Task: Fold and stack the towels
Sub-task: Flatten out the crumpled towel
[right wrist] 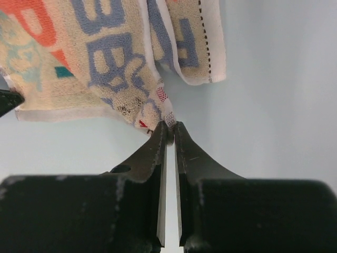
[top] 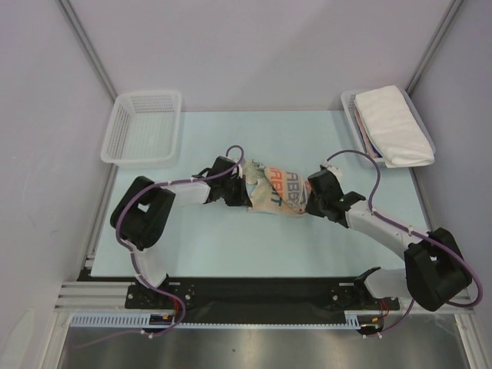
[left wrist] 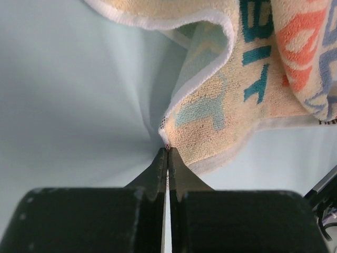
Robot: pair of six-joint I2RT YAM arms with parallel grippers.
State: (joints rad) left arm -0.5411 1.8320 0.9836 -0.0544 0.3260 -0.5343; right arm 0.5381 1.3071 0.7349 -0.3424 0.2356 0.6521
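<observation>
The cream terry towel with colourful block lettering (top: 275,191) is crumpled at the middle of the pale green desk (top: 231,246), strung between the two arms. The left pincer (left wrist: 167,150) is clamped tight on its white-hemmed left corner, and the right pincer (right wrist: 169,126) is closed as narrowly on a bunched corner at its right end. A folded plain white towel (top: 392,123) lies in the white mesh basket (top: 347,100) at the far right, well apart.

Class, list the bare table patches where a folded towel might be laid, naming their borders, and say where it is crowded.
Bare table lies between the left basket and right basket, beyond the lettered towel; another strip runs between that towel and the black base rail. Crowded: the middle, where left gripper and right gripper pinch the towel.
</observation>
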